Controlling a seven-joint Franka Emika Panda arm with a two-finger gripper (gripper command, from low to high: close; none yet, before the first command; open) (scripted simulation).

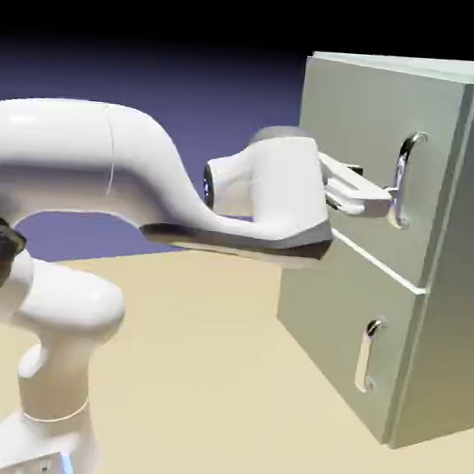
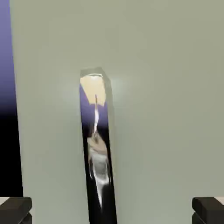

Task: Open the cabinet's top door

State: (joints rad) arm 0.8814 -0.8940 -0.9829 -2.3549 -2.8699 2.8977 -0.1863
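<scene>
Cabinet (image 1: 451, 248) sits at the right of the exterior view, on the tan table (image 1: 200, 379), both doors flush and shut. Top door (image 1: 374, 141) takes the upper right of that frame, with its long vertical silver handle (image 1: 404, 179) near the door's right edge; the shorter lower door (image 1: 339, 334) with its small handle (image 1: 369, 354) is below it, lower right. Arm (image 1: 106, 171) comes in from the lower left and runs level across the middle of the frame; gripper (image 1: 384, 199) is at the top door's handle, fingers released and spread wide, nothing clamped. In the exterior view the fingertips reach up to the handle bar, contact can't be told. Hand view: door panel fills most of the frame, the mirrored handle (image 2: 97, 148) runs from upper centre down to the bottom edge, between the two dark fingertips (image 2: 15, 210) in the bottom corners, clear gap to each. Blue-violet backdrop strip at the far left edge.
</scene>
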